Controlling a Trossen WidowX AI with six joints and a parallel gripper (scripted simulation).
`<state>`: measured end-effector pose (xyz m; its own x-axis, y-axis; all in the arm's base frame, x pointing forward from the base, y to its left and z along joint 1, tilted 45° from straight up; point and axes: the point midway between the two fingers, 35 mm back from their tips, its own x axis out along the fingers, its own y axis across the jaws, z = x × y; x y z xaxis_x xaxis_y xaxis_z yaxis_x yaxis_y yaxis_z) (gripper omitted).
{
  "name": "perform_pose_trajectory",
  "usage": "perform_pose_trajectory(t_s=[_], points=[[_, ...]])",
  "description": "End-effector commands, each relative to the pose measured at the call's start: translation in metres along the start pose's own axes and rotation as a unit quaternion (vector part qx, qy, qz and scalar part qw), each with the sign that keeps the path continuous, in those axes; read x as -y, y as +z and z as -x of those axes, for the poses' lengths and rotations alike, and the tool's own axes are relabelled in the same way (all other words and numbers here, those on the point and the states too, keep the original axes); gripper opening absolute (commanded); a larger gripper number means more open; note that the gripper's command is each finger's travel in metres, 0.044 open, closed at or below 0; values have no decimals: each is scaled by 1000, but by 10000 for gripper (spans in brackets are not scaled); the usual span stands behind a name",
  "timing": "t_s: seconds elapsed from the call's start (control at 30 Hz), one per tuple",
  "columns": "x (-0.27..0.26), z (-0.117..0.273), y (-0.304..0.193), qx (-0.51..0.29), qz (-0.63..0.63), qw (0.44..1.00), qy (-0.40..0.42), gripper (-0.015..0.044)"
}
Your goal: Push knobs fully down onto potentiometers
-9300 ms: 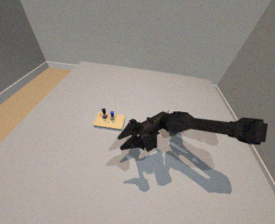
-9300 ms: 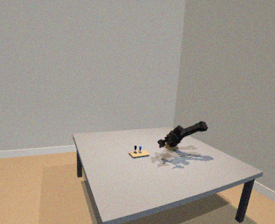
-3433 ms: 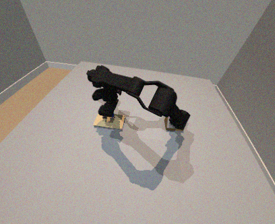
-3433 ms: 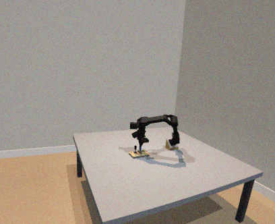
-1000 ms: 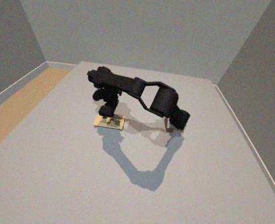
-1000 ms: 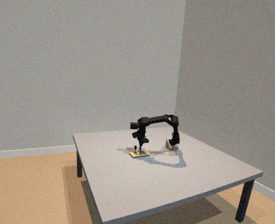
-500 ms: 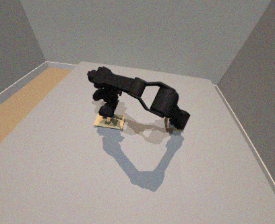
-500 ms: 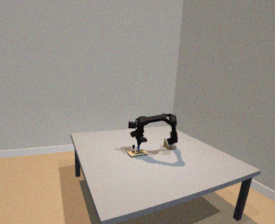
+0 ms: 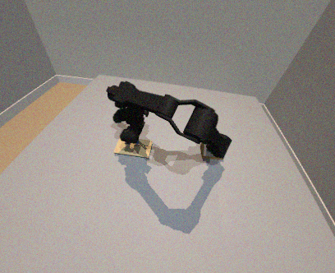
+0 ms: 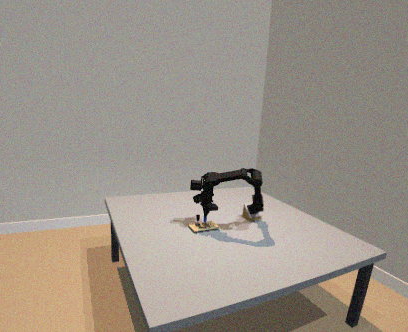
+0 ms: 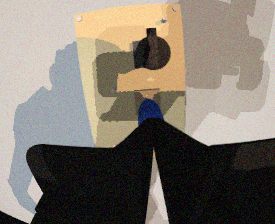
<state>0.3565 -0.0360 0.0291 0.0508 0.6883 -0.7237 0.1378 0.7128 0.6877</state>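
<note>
The circuit board [image 9: 121,150] [image 10: 195,228] [image 11: 103,21] lies under the gripper. A round black knob with a pointer [image 10: 198,218] [image 11: 157,54] stands up from the board's far half in the wrist view. A blue knob [image 10: 205,219] [image 11: 149,110] stands nearer the fingers. My gripper [image 10: 206,214] [image 11: 152,124] is shut with nothing visible between the fingers. Its tips are directly over or on the blue knob and cover its near part; whether they touch, and the gap under this knob, cannot be told. In the top view the gripper hides both knobs.
The board and gripper are on the grey table [image 9: 109,218] [image 10: 193,280]. The arm's base [image 9: 220,145] [image 10: 256,206] stands across the table from the board, with a small brown block [image 9: 204,152] beside it. Arm shadows fall over the board and table.
</note>
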Motion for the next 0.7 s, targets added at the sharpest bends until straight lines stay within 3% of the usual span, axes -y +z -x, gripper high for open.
perform_pose_trajectory(t_s=[0.0,0.67], points=[[-3,-15,2,-10,6,1000,4,0],[-3,-18,2,-10,6,1000,4,0]])
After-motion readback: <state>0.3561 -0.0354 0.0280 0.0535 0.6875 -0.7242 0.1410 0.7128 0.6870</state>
